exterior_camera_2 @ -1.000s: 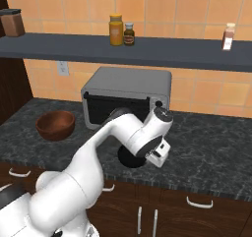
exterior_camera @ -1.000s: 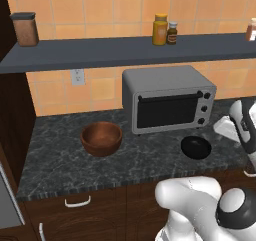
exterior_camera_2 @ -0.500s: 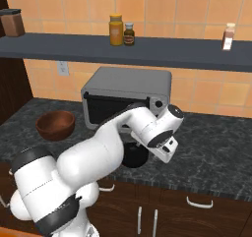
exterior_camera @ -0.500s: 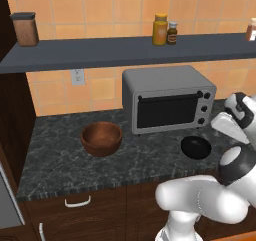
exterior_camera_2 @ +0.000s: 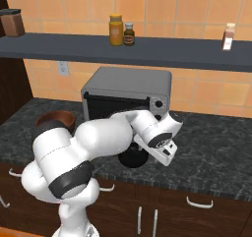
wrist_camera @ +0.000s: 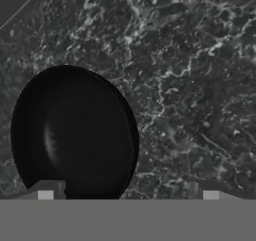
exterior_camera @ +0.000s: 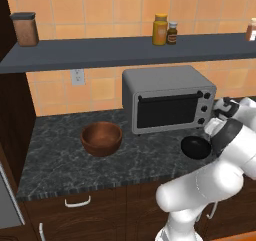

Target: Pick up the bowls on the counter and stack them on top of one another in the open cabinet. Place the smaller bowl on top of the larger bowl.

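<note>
**A:** How do the jaws stand?

**B:** The two-finger gripper (wrist_camera: 127, 192) is spread wide with nothing between the tips. It looks down at the small shallow black round bowl (wrist_camera: 75, 132), whose rim sits near one dark fingertip (wrist_camera: 46, 189); the other tip is over bare stone.

**A:** And the bowl's place?

**B:** On the dark speckled stone counter (exterior_camera: 60, 165), just in front of the grey toaster oven (exterior_camera: 167, 97), towards its knob end. The wide reddish-brown wooden bowl (exterior_camera: 101, 138) rests well apart from it, on the counter's other side, near the tall dark brown cabinet (exterior_camera: 12, 115).

**A:** So how much is done?

**B:** Nothing, I judge. Both bowls are on the counter; the long slate-grey shelf board (exterior_camera: 125, 51) carries only jars and bottles (exterior_camera: 165, 30). Each bowl still needs lifting, brown one first, black on top.

**A:** Room to move?

**B:** The oven front crowds the black bowl behind. The shelf has a bare stretch between the brown canister (exterior_camera: 25, 29) and the jars.
</note>
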Robot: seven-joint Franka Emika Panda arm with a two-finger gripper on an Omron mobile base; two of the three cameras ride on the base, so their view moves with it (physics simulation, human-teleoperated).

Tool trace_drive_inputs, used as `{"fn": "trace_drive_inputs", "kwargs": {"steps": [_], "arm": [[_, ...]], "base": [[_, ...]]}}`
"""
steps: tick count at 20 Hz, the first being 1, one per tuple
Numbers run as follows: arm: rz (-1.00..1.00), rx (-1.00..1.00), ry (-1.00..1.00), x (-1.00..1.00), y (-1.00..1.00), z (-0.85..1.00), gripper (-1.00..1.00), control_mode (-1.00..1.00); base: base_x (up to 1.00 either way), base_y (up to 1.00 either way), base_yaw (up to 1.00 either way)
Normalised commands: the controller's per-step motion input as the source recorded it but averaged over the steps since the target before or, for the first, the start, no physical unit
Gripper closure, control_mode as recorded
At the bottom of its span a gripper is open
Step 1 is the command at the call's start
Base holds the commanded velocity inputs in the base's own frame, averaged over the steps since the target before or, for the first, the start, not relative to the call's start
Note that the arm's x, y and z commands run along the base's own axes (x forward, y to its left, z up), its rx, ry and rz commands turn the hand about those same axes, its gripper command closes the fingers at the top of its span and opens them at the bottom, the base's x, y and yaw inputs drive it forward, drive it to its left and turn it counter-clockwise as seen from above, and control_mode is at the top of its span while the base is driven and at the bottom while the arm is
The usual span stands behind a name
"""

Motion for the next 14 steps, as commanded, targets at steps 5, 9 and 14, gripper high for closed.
{"fn": "trace_drive_inputs", "kwargs": {"steps": [5,9,14], "arm": [[0.0,0.0,0.05,0.03,0.05,-0.38,-1.0,-1.0],[0.0,0.0,0.02,0.04,0.12,-0.42,-1.0,-1.0],[0.0,0.0,0.0,0.15,0.1,-0.27,-1.0,-1.0]], "base": [[0.0,0.0,0.0],[0.0,0.0,0.0],[0.0,0.0,0.0]]}}
